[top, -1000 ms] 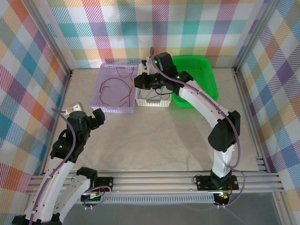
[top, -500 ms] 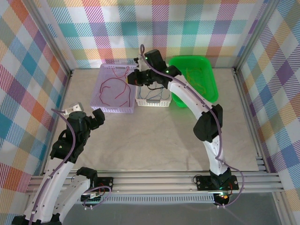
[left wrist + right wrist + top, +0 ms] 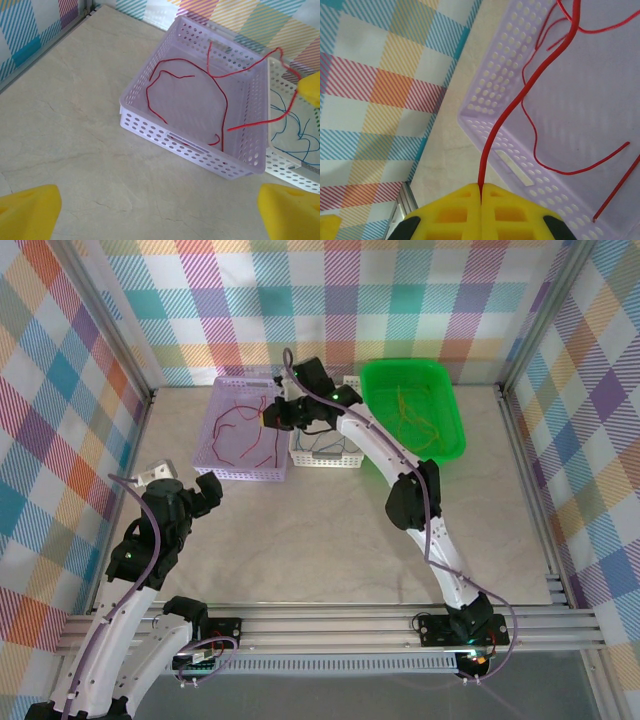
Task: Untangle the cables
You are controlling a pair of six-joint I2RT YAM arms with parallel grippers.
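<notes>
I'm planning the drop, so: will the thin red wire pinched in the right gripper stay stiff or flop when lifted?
Probably floppy: the thin red wire bends in a loose curve from the shut right gripper. Likely very light, being so thin. It may drag the other red wires looped in the lilac perforated plastic basket.

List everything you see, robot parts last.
table: one, beige, under everything
purple basket: one, lilac, far left
white basket: one, white, beside it
green tub: one, green, far right
red cables: several, red, purple basket
blue cables: few, blue, white basket
orange cables: few, orange-yellow, green tub
left gripper: one, fingers yellow, open, near left
right gripper: one, fingers yellow, shut on red cable, over purple basket
</notes>
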